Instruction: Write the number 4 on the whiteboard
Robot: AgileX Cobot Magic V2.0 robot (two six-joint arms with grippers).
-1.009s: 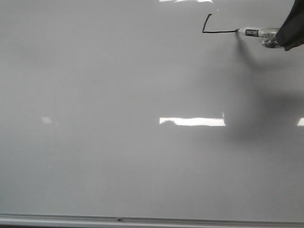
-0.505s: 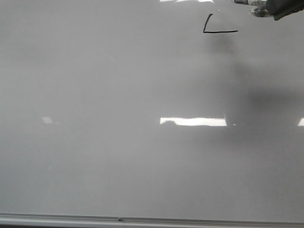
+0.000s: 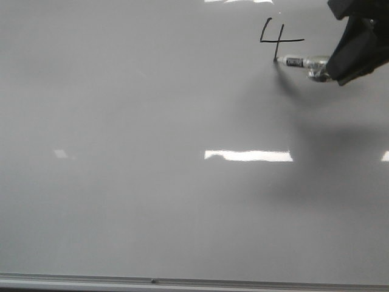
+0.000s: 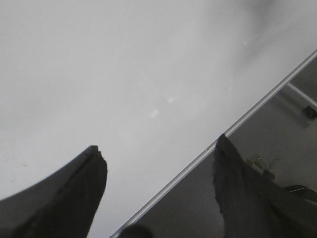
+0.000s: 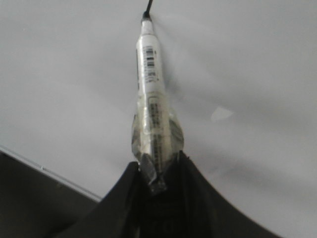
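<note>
The whiteboard (image 3: 152, 182) is glossy pale grey and fills the front view, with its silver frame edge along the near side. A small black number 4 (image 3: 276, 39) stands near the top of the board, right of centre. My right gripper (image 3: 337, 68) is shut on a white marker (image 3: 304, 62), taped at the grip, whose tip touches the foot of the 4's vertical stroke. In the right wrist view the marker (image 5: 151, 99) points away from the jaws and its tip meets a black stroke. My left gripper (image 4: 158, 163) is open and empty over the whiteboard's frame edge (image 4: 257, 106).
Bright light reflections (image 3: 248, 156) lie across the middle of the board. The arm's shadow falls on the right part of the board. Beyond the frame edge in the left wrist view is a grey surface with a metal bar (image 4: 299, 94).
The marker lifted off the end of the horizontal stroke, moved up, then came down drawing the vertical stroke. The L-shaped mark has become a 4. The left gripper shows no earlier frame.
</note>
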